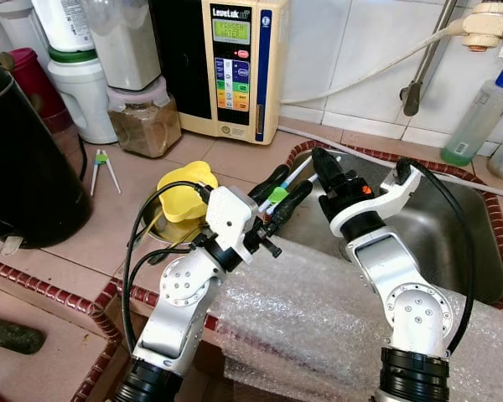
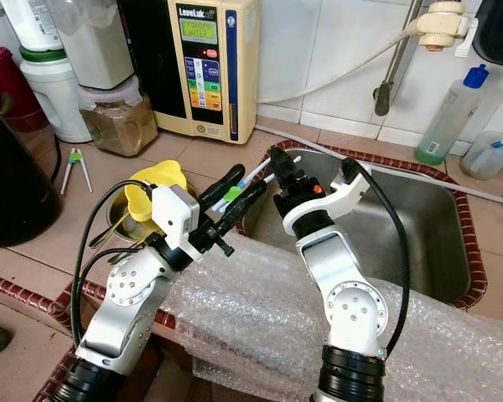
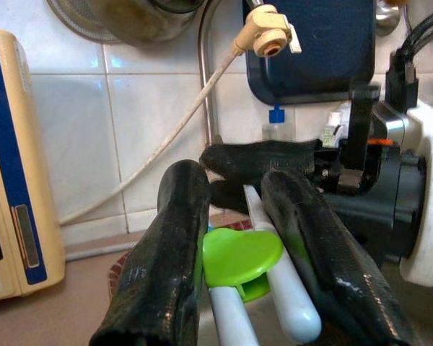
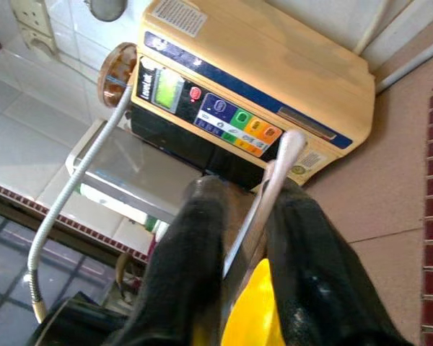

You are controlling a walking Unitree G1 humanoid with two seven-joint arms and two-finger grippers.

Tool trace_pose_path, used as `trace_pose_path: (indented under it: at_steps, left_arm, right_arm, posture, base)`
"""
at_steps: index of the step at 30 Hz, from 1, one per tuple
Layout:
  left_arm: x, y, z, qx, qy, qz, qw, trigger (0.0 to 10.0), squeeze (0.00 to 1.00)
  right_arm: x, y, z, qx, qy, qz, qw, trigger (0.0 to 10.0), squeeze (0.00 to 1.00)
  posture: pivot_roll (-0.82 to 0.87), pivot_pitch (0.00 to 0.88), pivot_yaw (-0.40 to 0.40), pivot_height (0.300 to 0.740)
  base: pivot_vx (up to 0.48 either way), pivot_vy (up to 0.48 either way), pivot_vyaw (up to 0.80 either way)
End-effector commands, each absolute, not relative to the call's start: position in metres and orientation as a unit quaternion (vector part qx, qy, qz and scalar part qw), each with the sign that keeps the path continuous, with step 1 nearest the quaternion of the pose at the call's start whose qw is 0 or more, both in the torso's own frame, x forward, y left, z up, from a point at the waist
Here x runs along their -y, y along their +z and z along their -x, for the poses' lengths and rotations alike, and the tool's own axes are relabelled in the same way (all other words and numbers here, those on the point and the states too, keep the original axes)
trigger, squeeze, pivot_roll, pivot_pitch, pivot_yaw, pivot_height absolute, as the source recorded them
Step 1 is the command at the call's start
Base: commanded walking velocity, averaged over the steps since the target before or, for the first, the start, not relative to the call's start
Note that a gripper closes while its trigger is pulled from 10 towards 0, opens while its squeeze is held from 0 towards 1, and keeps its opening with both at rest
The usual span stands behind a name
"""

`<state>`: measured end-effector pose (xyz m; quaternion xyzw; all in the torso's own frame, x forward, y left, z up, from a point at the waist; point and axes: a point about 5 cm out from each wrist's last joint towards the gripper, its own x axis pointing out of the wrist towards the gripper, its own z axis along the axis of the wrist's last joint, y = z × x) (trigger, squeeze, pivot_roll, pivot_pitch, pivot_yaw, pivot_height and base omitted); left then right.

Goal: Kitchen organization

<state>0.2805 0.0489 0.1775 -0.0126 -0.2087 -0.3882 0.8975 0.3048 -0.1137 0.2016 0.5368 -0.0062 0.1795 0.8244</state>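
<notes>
A pair of white training chopsticks joined by a green clip (image 1: 277, 194) is held at the left edge of the steel sink (image 1: 453, 239), above the tiled counter (image 1: 235, 155). The left gripper (image 1: 282, 194) is closed on them from the left, its two black fingers (image 3: 169, 245) pressed against the sticks on either side of the green clip, as is seen in the left wrist view. The right gripper (image 1: 325, 167) is met at the other end of the same pair; its fingers (image 4: 195, 267) are drawn close around a white stick, whose tip is seen protruding between them in the right wrist view. A yellow flower-shaped lid (image 1: 184, 191) is seen on the counter just beside the left gripper. A second pair of chopsticks with a green clip (image 1: 101, 167) lies further left, near a black kettle (image 1: 21, 159). A cream water ionizer (image 1: 239, 63) stands against the wall. Bubble wrap (image 1: 318, 318) is spread over the counter's front edge beneath both arms.
</notes>
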Motion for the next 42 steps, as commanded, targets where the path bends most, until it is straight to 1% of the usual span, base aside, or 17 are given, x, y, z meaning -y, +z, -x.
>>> trace_pose_path:
  at_steps: [1, 4, 5, 6, 8, 9, 10, 13, 14, 17, 22, 23, 24, 25, 26, 27, 42]
  left_arm:
    - [-0.046, 0.182, -0.281, 0.219, -0.391, 0.006, 0.894, 0.0, 0.00]
    - [-0.047, 0.181, -0.281, 0.218, -0.390, 0.005, 0.895, 0.0, 0.00]
    - [-0.047, 0.181, -0.281, 0.218, -0.390, 0.004, 0.895, 0.9, 0.00]
    - [-0.047, 0.181, -0.282, 0.218, -0.389, 0.003, 0.895, 2.8, 0.00]
    - [-0.048, 0.181, -0.282, 0.216, -0.388, 0.000, 0.896, 4.7, 0.00]
    - [-0.048, 0.180, -0.283, 0.214, -0.387, -0.001, 0.897, 5.1, 0.00]
    - [-0.048, 0.179, -0.283, 0.212, -0.388, -0.001, 0.897, 6.5, 0.00]
    - [-0.048, 0.178, -0.283, 0.209, -0.392, -0.002, 0.896, 6.5, 0.00]
    - [-0.048, 0.178, -0.283, 0.208, -0.392, -0.003, 0.896, 9.4, 0.00]
    - [-0.048, 0.177, -0.283, 0.204, -0.395, -0.001, 0.896, 10.0, 0.00]
    - [-0.046, 0.177, -0.283, 0.198, -0.402, 0.013, 0.894, 10.0, 0.00]
    - [-0.046, 0.177, -0.283, 0.197, -0.400, 0.013, 0.895, 10.0, 0.05]
    - [-0.047, 0.176, -0.283, 0.195, -0.398, 0.015, 0.896, 10.0, 0.13]
    - [-0.047, 0.175, -0.283, 0.189, -0.398, 0.019, 0.898, 10.0, 0.88]
    - [-0.047, 0.174, -0.283, 0.185, -0.398, 0.023, 0.898, 10.0, 0.88]
    - [-0.046, 0.172, -0.281, 0.177, -0.404, 0.029, 0.897, 10.0, 1.00]
    - [-0.046, 0.171, -0.279, 0.139, -0.431, 0.034, 0.891, 10.0, 1.00]
  right_arm:
    - [0.113, 0.209, -0.305, 0.020, 0.179, -0.547, 0.818, 0.0, 0.00]
    - [0.113, 0.209, -0.305, 0.020, 0.178, -0.547, 0.818, 0.0, 0.00]
    - [0.113, 0.209, -0.306, 0.021, 0.178, -0.547, 0.818, 0.0, 0.00]
    - [0.113, 0.209, -0.306, 0.021, 0.177, -0.548, 0.817, 0.0, 0.00]
    - [0.114, 0.209, -0.306, 0.022, 0.174, -0.548, 0.818, 0.0, 0.00]
    - [0.114, 0.209, -0.306, 0.022, 0.173, -0.548, 0.818, 0.0, 0.00]
    - [0.115, 0.209, -0.306, 0.022, 0.171, -0.549, 0.818, 0.0, 0.00]
    - [0.116, 0.208, -0.306, 0.023, 0.166, -0.549, 0.819, 0.0, 0.00]
    - [0.117, 0.207, -0.306, 0.024, 0.164, -0.547, 0.820, 0.0, 0.00]
    - [0.119, 0.207, -0.306, 0.028, 0.156, -0.543, 0.825, 0.0, 0.00]
    - [0.125, 0.206, -0.307, 0.036, 0.139, -0.525, 0.839, 0.0, 0.00]
    - [0.127, 0.206, -0.307, 0.037, 0.137, -0.516, 0.845, 0.0, 0.00]
    - [0.128, 0.206, -0.307, 0.040, 0.135, -0.504, 0.852, 0.0, 0.00]
    - [0.129, 0.206, -0.308, 0.043, 0.131, -0.485, 0.863, 0.0, 0.00]
    - [0.131, 0.206, -0.308, 0.045, 0.129, -0.474, 0.870, 0.0, 0.00]
    - [0.131, 0.206, -0.308, 0.047, 0.127, -0.460, 0.877, 0.0, 0.00]
    - [0.158, 0.211, -0.317, 0.098, 0.049, -0.389, 0.915, 0.0, 0.00]
  posture:
    - [-0.03, 0.015, 0.012, 0.740]
    - [-0.03, 0.015, 0.014, 0.740]
    - [-0.03, 0.016, 0.015, 0.740]
    - [-0.03, 0.014, 0.017, 0.740]
    - [-0.03, 0.015, 0.019, 0.740]
    - [-0.02, 0.015, 0.018, 0.740]
    - [-0.02, 0.015, 0.019, 0.740]
    - [-0.03, 0.015, 0.021, 0.740]
    - [-0.03, 0.015, 0.023, 0.740]
    - [-0.03, 0.016, 0.025, 0.740]
    - [-0.02, 0.021, 0.024, 0.740]
    - [-0.02, 0.021, 0.024, 0.740]
    - [-0.02, 0.024, 0.025, 0.740]
    - [-0.02, 0.024, 0.025, 0.740]
    - [-0.02, 0.024, 0.025, 0.740]
    - [-0.02, 0.028, 0.024, 0.740]
    - [-0.01, 0.036, 0.039, 0.740]
  base:
    - [0.000, 0.000, 0.00]
    - [0.000, 0.000, 0.00]
    - [0.000, 0.000, 0.00]
    - [0.000, 0.000, 0.00]
    - [0.000, 0.000, 0.00]
    - [0.000, 0.000, 0.00]
    - [0.000, 0.000, 0.00]
    - [0.000, 0.000, 0.00]
    - [0.000, 0.000, 0.00]
    - [0.000, 0.000, 0.00]
    - [0.000, 0.000, 0.00]
    - [0.000, 0.000, 0.00]
    - [0.000, 0.000, 0.00]
    - [0.000, 0.000, 0.00]
    - [0.000, 0.000, 0.00]
    - [0.000, 0.000, 0.00]
    - [0.000, 0.000, 0.00]
